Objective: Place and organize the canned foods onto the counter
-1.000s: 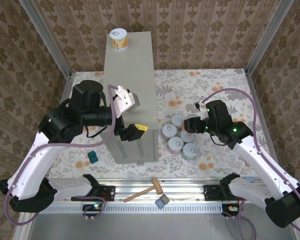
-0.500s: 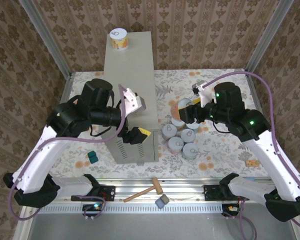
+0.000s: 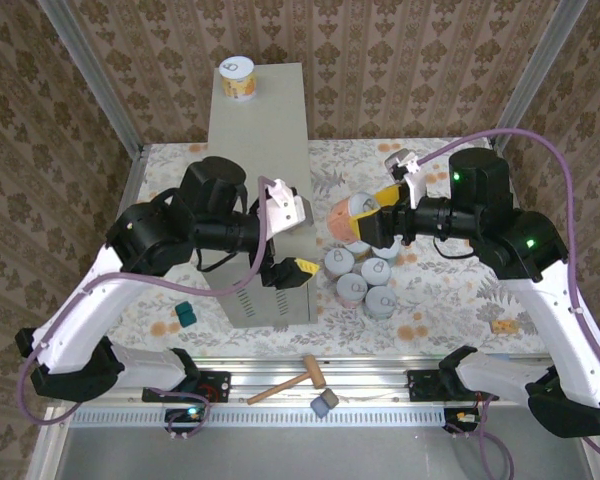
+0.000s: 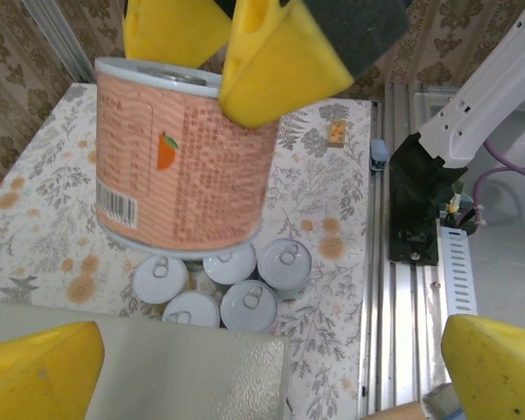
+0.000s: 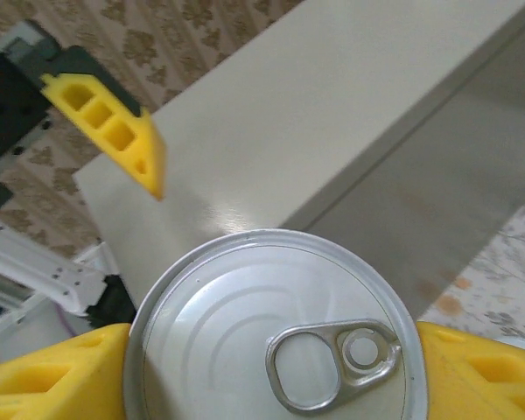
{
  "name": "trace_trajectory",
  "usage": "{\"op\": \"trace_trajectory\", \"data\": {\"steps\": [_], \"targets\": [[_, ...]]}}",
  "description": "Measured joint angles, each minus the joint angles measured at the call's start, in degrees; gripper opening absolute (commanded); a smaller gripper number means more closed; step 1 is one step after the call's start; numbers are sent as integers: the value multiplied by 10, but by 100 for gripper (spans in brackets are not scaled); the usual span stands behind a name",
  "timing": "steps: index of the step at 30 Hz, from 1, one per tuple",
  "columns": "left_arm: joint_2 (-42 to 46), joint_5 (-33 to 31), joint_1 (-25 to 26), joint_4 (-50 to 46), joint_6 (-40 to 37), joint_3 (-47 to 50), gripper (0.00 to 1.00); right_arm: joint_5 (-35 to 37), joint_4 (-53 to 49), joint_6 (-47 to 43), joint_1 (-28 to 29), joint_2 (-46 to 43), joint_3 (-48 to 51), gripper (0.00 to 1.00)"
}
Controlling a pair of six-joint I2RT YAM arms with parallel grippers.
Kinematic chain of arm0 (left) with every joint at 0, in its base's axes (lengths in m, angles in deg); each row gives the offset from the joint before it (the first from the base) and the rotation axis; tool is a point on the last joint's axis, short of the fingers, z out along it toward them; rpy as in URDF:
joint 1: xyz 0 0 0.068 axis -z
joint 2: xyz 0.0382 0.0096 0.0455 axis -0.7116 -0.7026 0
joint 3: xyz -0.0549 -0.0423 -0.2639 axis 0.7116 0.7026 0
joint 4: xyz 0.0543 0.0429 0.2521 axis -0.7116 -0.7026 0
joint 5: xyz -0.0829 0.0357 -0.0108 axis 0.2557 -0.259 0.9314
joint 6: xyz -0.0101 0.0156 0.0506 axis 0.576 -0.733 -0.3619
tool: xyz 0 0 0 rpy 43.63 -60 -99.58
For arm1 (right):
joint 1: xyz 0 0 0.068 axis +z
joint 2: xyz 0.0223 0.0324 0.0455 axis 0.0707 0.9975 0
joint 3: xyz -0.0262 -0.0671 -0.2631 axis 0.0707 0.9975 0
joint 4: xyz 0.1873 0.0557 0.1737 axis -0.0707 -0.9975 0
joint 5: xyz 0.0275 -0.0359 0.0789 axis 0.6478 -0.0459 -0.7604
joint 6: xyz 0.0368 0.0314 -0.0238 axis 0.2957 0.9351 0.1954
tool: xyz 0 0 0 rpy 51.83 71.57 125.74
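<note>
left gripper [image 3: 288,240]: spread wide, empty, over the counter's 6 o'clock end
counter [image 3: 265,140]: one yellow-label can [image 3: 238,77] at its 12 o'clock corner
orange can [image 3: 344,217]: just lifted out of the cluster, now airborne at the counter's 3 o'clock side
right gripper [image 3: 365,215]: pinching the orange can
floor cans [image 3: 365,282]: clustered at 6 o'clock of the orange can
meaning: second placement looks underway, the rest still to move

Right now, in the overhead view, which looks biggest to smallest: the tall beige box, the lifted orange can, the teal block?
1. Beige box, clearly largest.
2. Orange can, though lifted nearer the camera.
3. Teal block, smallest.
</note>
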Motion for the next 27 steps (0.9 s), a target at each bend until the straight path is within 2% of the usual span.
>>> {"op": "trace_trajectory", "data": {"steps": [7, 14, 19, 23, 27], "targets": [[-23, -31, 26, 10, -16, -16, 100, -66, 6, 14, 1, 5, -8, 73], [-42, -62, 37, 28, -25, -17, 98, -97, 23, 27, 3, 5, -9, 73], [-54, -70, 41, 41, -33, -18, 88, -100, 33, 34, 6, 5, -9, 74], [-57, -75, 41, 50, -38, -18, 73, -100, 41, 42, 6, 5, -9, 74], [-56, -79, 41, 55, -38, -17, 65, -97, 47, 44, 6, 5, -9, 75]]}}
